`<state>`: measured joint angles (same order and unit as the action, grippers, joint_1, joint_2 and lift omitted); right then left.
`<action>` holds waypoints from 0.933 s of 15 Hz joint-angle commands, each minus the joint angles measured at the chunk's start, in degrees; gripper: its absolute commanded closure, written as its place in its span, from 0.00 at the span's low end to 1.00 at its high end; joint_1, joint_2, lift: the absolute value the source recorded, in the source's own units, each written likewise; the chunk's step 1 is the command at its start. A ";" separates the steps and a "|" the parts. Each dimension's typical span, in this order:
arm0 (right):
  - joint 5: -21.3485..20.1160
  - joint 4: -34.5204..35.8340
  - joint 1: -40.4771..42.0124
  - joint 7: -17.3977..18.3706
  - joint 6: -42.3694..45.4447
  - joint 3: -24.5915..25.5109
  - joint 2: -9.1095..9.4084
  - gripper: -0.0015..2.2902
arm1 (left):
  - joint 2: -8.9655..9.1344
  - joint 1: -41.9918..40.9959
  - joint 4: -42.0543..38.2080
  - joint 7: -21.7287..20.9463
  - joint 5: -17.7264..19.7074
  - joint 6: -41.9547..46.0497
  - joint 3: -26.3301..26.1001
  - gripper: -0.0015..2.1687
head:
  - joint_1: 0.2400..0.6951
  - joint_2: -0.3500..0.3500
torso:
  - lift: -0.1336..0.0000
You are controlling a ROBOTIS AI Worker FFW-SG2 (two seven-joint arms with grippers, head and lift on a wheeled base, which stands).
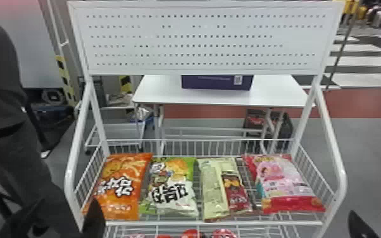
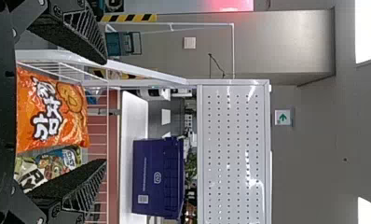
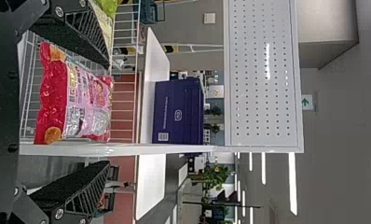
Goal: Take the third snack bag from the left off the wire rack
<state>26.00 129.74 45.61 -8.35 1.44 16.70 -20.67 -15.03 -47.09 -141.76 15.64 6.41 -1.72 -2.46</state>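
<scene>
The white wire rack (image 1: 307, 167) holds a row of snack bags lying flat. From the left they are an orange bag (image 1: 121, 186), a green and white bag (image 1: 171, 190), a pale green bag with a dark red panel (image 1: 221, 190), and a pink and red bag (image 1: 281, 185). My left gripper (image 1: 93, 218) is low at the rack's front left corner, open, facing the orange bag (image 2: 48, 114) and the green bag (image 2: 41, 168). My right gripper (image 1: 359, 226) is low, off the rack's front right corner, open, facing the pink bag (image 3: 72, 105). Nothing is between either pair of fingers.
A white pegboard panel (image 1: 205, 38) rises over the rack's back. Behind the rack stands a white table (image 1: 272, 93) with a dark blue box (image 1: 216, 82) on it. Red round items (image 1: 193, 234) lie on a lower shelf under the rack's front rail.
</scene>
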 commanded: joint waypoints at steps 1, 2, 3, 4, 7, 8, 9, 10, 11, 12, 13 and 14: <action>0.11 0.08 0.18 0.01 0.18 0.00 0.02 0.06 | 0.00 -0.01 0.00 0.00 0.00 0.00 0.00 0.07 | 0.57 0.50 | 1.00; 0.11 0.08 0.27 0.01 0.18 0.00 -0.07 0.06 | 0.00 -0.10 -0.09 0.00 0.00 0.00 0.00 0.07 | 0.57 0.50 | 1.00; 0.11 0.08 0.35 -0.08 0.36 0.09 0.02 0.06 | 0.00 -0.10 -0.18 0.00 0.00 0.00 0.00 0.07 | 0.57 0.50 | 1.00; 0.11 0.16 0.44 0.01 0.36 0.00 -0.07 0.06 | 0.00 -0.19 -0.18 0.00 0.00 0.00 0.00 0.07 | 0.57 0.50 | 1.00; 0.20 0.25 0.62 -0.08 0.53 0.09 -0.07 0.06 | 0.00 -0.45 -0.44 0.00 0.00 0.00 0.00 0.07 | 0.57 0.50 | 1.00; 0.20 0.25 0.71 0.01 0.53 0.00 -0.16 0.06 | 0.00 -0.54 -0.62 -0.09 0.00 0.00 0.00 0.07 | 0.57 0.50 | 1.00; 0.20 -0.01 0.62 0.01 0.53 -0.09 -0.16 0.06 | 0.00 -0.98 -0.88 -0.09 -0.09 0.00 0.00 0.07 | 0.57 0.50 | 1.00; -0.51 -1.33 -1.05 0.27 -0.35 -1.67 -0.42 0.06 | 0.09 -1.60 -1.23 0.00 -0.35 0.53 0.00 0.07 | 0.57 0.50 | 1.00; -2.44 -4.05 -5.36 0.44 -1.93 -4.57 -0.25 0.05 | 0.18 -1.86 -1.50 0.00 -0.44 0.70 -0.09 0.07 | 0.57 0.50 | 1.00; -5.16 -6.69 -9.84 1.15 -4.04 -8.17 0.11 0.05 | 0.09 -1.86 -1.41 -0.09 -0.53 0.70 -0.18 0.07 | 0.57 0.50 | 1.00; -6.92 -9.42 -15.03 1.24 -8.08 -11.51 1.07 0.05 | 0.18 -1.86 -1.41 0.00 -0.70 0.70 -0.44 0.07 | 0.57 0.50 | 1.00; -8.50 -11.96 -19.86 1.32 -10.72 -14.41 1.95 0.05 | 0.18 -1.95 -1.32 0.00 -0.88 0.70 -0.62 0.07 | 0.57 0.50 | 1.00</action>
<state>19.88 121.33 32.38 -7.08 -5.27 6.50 -19.86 -14.86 -48.96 -143.16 15.64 5.78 -1.02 -2.84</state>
